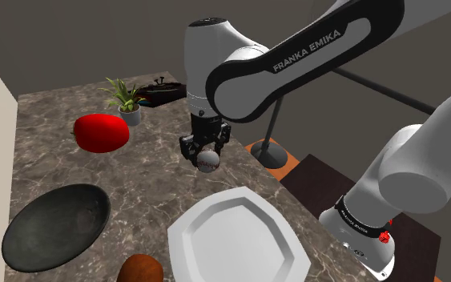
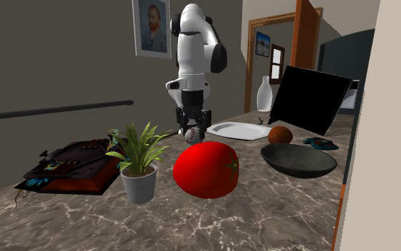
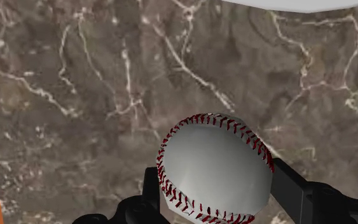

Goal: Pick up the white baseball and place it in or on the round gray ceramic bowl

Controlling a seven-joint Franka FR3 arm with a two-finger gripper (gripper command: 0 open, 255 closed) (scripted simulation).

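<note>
A white baseball (image 1: 208,162) with red stitching hangs above the marbled counter, clasped between the black fingers of my gripper (image 1: 207,157). In the wrist view the baseball (image 3: 215,167) fills the space between the fingers (image 3: 296,191), with bare marble below it. The round dark grey bowl (image 1: 55,223) rests near the counter's front in the shoulder view's lower left, well away from the gripper. In the second exterior view the gripper (image 2: 191,131) holds the baseball (image 2: 191,132) behind the red object, and the bowl (image 2: 298,159) lies to the right.
A white octagonal plate (image 1: 235,239) lies just in front of the gripper. A large red tomato-like object (image 1: 101,132), a potted plant (image 1: 126,100) and a dark flat case (image 1: 161,90) stand farther back. A brown round thing (image 1: 140,269) sits between bowl and plate.
</note>
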